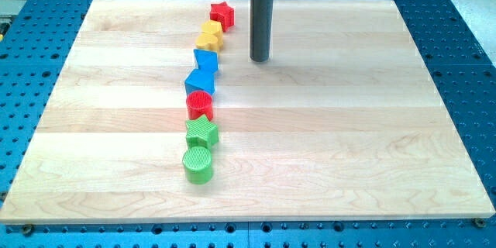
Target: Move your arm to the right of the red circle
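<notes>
The red circle [199, 105] stands left of the board's middle, in a line of blocks running from the view's top to its bottom. My tip [259, 59] is above and to the right of it, apart from every block. Above the red circle sit a blue cube [199, 83] and a blue block [206, 61]. Below it sit a green star [201, 132] and a green circle [197, 163]. The red circle touches the blue cube.
At the top of the line are a yellow heart [207, 43], a yellow block [213, 29] and a red star [222, 14]. The wooden board [349, 147] lies on a blue perforated table [465, 54].
</notes>
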{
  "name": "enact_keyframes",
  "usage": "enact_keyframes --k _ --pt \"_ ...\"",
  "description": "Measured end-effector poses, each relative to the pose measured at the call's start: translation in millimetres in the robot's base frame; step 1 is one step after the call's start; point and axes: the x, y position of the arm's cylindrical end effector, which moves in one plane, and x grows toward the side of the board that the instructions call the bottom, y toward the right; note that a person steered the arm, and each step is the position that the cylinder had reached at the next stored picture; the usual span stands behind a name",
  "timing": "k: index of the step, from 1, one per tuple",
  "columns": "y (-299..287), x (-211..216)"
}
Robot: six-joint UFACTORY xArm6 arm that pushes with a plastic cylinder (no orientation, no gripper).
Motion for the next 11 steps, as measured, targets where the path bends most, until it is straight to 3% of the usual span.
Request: enact_keyframes --k 2,9,10,11 --pt "29 0" --pt "39 0" --pt "39 28" --pt "34 84"
